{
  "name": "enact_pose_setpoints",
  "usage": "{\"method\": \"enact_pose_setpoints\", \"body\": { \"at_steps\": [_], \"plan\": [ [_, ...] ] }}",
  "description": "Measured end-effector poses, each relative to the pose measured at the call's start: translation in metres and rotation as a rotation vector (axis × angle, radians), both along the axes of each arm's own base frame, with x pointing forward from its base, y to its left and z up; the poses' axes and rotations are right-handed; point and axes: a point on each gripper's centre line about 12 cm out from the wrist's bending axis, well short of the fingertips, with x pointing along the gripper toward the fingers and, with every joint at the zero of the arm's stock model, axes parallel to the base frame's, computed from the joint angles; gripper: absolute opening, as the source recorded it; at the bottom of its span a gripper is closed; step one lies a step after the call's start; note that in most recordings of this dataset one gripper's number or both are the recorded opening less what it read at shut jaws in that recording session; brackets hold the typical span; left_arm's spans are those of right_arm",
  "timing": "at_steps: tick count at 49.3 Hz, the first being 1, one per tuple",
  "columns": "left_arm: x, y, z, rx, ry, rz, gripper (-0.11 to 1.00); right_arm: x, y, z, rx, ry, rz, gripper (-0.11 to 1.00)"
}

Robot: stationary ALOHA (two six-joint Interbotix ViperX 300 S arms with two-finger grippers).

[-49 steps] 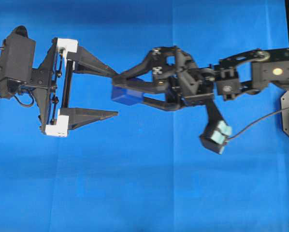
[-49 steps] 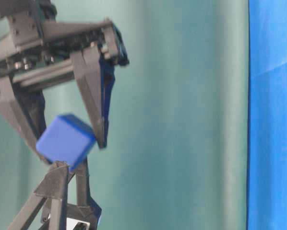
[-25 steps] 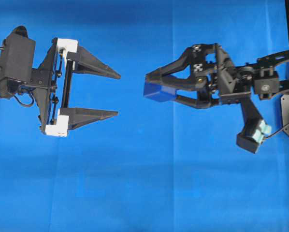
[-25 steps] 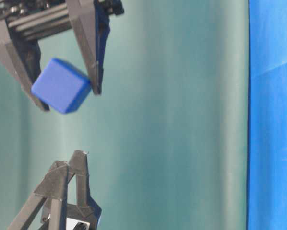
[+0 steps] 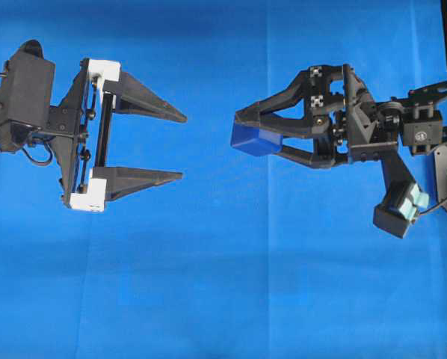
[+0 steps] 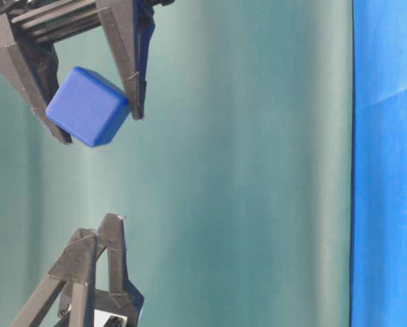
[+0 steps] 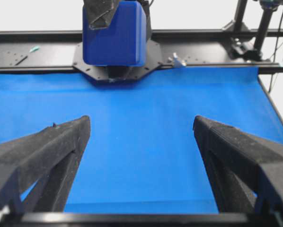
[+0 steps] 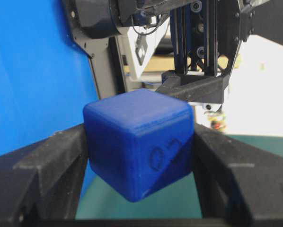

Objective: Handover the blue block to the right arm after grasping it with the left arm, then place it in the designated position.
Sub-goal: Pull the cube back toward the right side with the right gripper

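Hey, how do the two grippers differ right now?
The left gripper stands wide open and empty; the right gripper is closed on the blue block. The left's rail has white end blocks; the right's is all black. Both have pointed black fingers, facing each other.

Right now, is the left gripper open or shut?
Open. The left gripper has its fingers spread wide with nothing between them; the blue block sits in the right gripper.

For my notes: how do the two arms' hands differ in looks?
The left hand has pointed black fingers on a rail capped with white plastic end blocks, with thin black cables behind it. The right hand has pointed black fingers on an all-black rail, and a small pale green-grey box hanging below its wrist, trailing a dark cable.
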Motion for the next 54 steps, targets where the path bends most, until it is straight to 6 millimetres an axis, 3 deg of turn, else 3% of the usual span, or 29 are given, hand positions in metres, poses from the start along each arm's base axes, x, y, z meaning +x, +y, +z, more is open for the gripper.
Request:
{"method": "enact_pose_setpoints", "body": {
  "at_steps": [20,41,54],
  "plan": [
    [-0.0003,0.0,0.0003,0.0,0.0,0.0,0.93,-0.0002,-0.0007,-0.0012,0.423,0.023,-0.099,0.55],
    [-0.0003,0.0,0.0002,0.0,0.002,0.0,0.93,-0.0006,0.0069,-0.0002,0.995,0.054,-0.2,0.55],
    [0.0,0.0,-0.0004,0.0,0.003,0.0,0.93,-0.0012,0.0045,-0.0051,1.164,0.08,-0.287,0.55]
  ]
}}
